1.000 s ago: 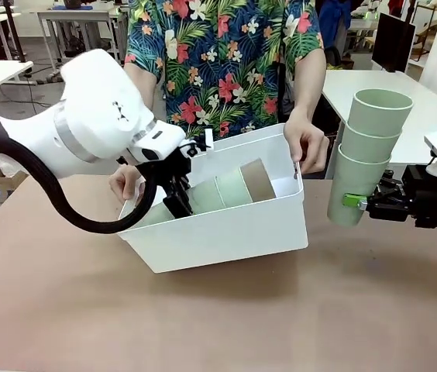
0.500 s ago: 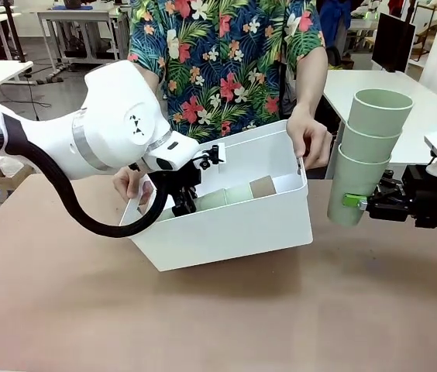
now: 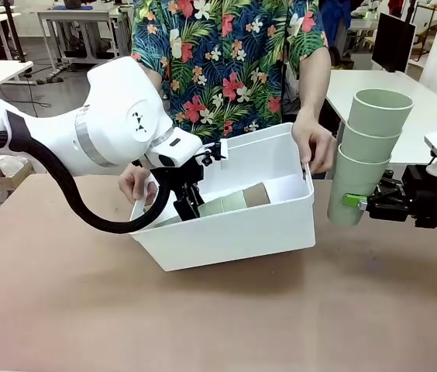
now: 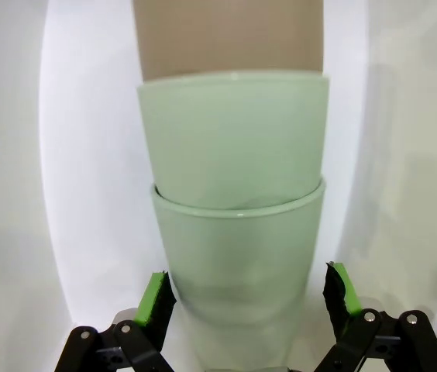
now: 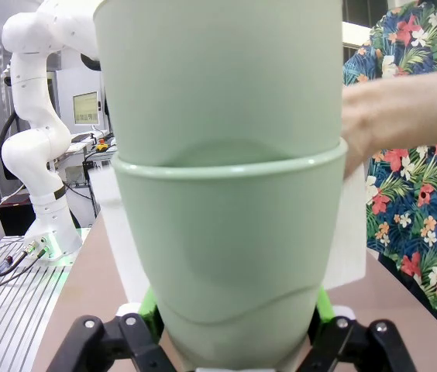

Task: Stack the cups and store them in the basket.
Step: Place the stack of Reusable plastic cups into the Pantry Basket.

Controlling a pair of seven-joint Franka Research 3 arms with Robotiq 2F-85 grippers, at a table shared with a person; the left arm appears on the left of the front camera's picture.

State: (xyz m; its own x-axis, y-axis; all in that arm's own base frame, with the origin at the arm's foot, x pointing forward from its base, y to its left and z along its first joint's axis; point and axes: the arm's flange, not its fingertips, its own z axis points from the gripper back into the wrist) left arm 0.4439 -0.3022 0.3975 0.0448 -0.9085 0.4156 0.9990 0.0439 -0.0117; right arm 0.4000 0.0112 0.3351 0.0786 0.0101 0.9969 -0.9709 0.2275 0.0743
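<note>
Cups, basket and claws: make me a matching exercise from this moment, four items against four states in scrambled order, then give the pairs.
Column one
1. tan cup
2. three-cup mint stack
3. basket
4. left claw

Column two
A. tilted, a person's hand at each end
B. open, fingers astride a mint cup
C. upright in the right claw, beside the basket
D. lying on its side inside the basket

Pairs: 1-D, 2-C, 3-A, 4-B.
</note>
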